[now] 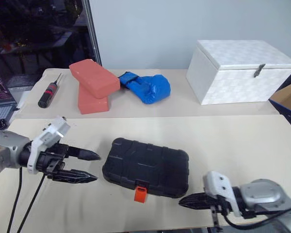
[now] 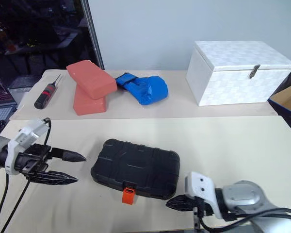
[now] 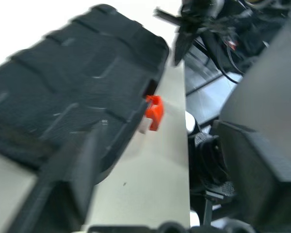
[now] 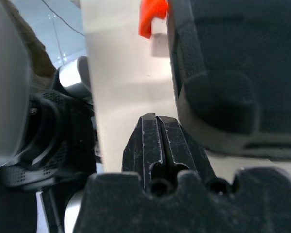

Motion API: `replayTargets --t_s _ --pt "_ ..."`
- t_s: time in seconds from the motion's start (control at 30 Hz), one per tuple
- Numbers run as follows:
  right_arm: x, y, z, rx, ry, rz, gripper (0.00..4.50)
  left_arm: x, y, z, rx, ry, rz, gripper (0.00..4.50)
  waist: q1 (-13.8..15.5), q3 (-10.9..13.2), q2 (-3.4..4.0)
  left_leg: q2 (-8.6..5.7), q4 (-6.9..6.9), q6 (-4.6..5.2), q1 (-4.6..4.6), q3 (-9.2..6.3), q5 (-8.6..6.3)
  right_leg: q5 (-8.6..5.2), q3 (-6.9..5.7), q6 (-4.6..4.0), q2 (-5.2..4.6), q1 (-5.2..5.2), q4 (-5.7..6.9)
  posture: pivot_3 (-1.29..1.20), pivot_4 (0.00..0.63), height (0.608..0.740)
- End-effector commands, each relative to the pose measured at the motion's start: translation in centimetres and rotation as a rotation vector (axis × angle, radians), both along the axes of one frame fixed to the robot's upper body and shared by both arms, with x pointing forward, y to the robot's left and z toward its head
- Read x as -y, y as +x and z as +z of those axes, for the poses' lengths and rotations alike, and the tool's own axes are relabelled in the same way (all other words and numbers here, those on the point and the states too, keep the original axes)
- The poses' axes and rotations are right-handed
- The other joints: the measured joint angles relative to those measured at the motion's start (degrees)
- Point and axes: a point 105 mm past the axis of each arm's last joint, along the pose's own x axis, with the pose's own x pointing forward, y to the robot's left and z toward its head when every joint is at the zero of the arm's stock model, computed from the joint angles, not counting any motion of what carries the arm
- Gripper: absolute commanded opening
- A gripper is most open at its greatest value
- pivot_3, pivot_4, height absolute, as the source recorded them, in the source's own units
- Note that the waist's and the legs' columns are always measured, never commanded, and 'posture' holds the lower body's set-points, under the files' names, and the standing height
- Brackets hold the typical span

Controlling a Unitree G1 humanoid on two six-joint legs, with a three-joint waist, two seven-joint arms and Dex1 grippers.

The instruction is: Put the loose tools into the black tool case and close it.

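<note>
left end effector [image 1: 93, 167]: fingers apart, empty (beside black tool case [image 1: 146, 166]) | right end effector [image 1: 184, 202]: pressed closed, empty

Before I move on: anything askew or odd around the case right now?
The black tool case lies shut and flat on the near table, a little skewed to the table edge, its orange latch sticking out at the front rather than sitting flush. Otherwise nothing stands out. Left gripper jaws apart, right gripper jaws shut; both clear of it.
</note>
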Motion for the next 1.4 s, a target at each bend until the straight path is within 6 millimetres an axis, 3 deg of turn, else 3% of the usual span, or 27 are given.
replayTargets --t_s 0.03,0.17,0.2,0.27,0.33,0.4,0.53,0.67,0.73,0.83,1.0,1.07,1.4 --pt "-0.1 4.1 0.6 0.090 0.043 -0.223 0.00 1.0 -0.2 0.4 0.078 -0.006 -0.034 1.77 -0.2 0.0 -0.08 0.01 0.03 0.00 0.02 0.00 0.00 0.01 0.01 0.00 0.01 0.02 0.01 0.00 0.150 0.740" --pt "-0.5 8.6 2.2 0.164 0.119 -0.398 0.00 1.7 0.0 -0.3 0.130 -0.009 -0.019 0.21 -0.3 0.0 -0.07 0.03 0.15 -0.04 0.10 0.02 0.06 0.08 0.06 0.01 0.02 0.08 0.05 0.00 0.150 0.740" --pt "-0.6 10.0 2.6 0.179 0.137 -0.446 0.00 1.9 0.2 -0.5 0.148 -0.012 0.000 0.06 -0.4 0.0 -0.07 0.03 0.15 -0.03 0.12 0.02 0.08 0.08 0.06 0.01 0.02 0.08 0.05 0.00 0.150 0.740" --pt "-1.2 12.1 3.2 0.220 0.148 -0.460 0.00 2.3 0.6 -0.9 0.171 -0.029 0.031 0.06 -0.6 0.0 -0.07 0.06 0.15 -0.03 0.17 0.00 0.11 0.09 0.06 0.01 0.07 0.10 0.05 0.00 0.150 0.740" --pt "-1.5 15.5 3.8 0.287 0.151 -0.504 0.00 3.1 1.7 -0.9 0.223 -0.071 0.096 0.06 -1.0 0.0 -0.07 0.04 0.15 -0.01 0.20 0.00 0.14 0.28 0.09 -0.03 0.08 0.10 0.06 0.00 0.150 0.740" --pt "-1.1 17.3 3.7 0.317 0.133 -0.538 0.00 4.1 3.0 -0.8 0.275 -0.114 0.170 0.06 -1.3 0.0 -0.07 0.05 0.15 -0.02 0.24 -0.03 0.16 0.43 0.08 -0.01 0.13 0.17 0.05 0.00 0.150 0.740" --pt "0.7 15.9 4.3 0.247 0.169 -0.531 0.00 5.4 4.3 -1.0 0.319 -0.144 0.239 0.06 -0.5 0.0 -0.07 0.01 0.03 -0.03 0.07 -0.19 0.20 0.63 0.05 0.24 0.17 0.09 0.01 0.00 0.150 0.740" --pt "0.8 11.6 4.4 0.138 0.204 -0.433 1.23 6.3 5.6 -1.8 0.324 -0.141 0.294 0.00 0.4 0.0 -0.04 -0.12 0.01 0.18 -0.17 -0.19 -0.08 0.72 0.04 0.08 -0.03 -0.01 -0.10 0.00 0.150 0.740" --pt "-0.3 9.7 4.5 0.083 0.243 -0.394 1.89 6.0 6.8 -3.1 0.324 -0.078 0.339 0.00 0.1 0.0 -0.04 -0.12 0.02 0.22 -0.23 -0.16 -0.15 0.68 0.07 0.16 -0.09 -0.01 -0.17 0.00 0.150 0.740" --pt "-1.8 8.9 4.1 0.064 0.261 -0.403 2.81 5.2 8.0 -5.5 0.316 0.040 0.362 0.00 -0.4 0.0 -0.04 -0.15 0.03 0.23 -0.12 -0.09 -0.16 0.46 0.16 0.48 -0.04 0.07 -0.17 0.00 0.150 0.740" --pt "-3.5 10.8 2.9 0.091 0.243 -0.497 2.81 4.6 8.8 -7.6 0.297 0.123 0.338 0.00 -0.5 -0.1 -0.01 -0.07 0.06 0.13 0.30 -0.11 0.00 0.41 0.11 0.26 0.09 0.31 -0.06 0.00 0.150 0.740" --pt "-3.6 11.8 2.4 0.111 0.225 -0.556 2.81 4.7 8.9 -7.4 0.294 0.110 0.320 0.00 -0.6 -0.1 -0.01 -0.03 0.06 0.12 0.53 -0.11 0.04 0.29 0.12 0.04 0.12 0.48 -0.04 0.00 0.150 0.740" --pt "-6.0 12.3 1.6 0.043 0.260 -0.545 2.81 4.6 9.2 -7.0 0.318 0.117 0.304 0.00 -1.3 -0.1 0.00 -0.02 -0.07 0.15 0.75 -0.13 0.01 0.42 0.12 0.39 0.11 0.76 -0.14 0.00 0.150 0.740"
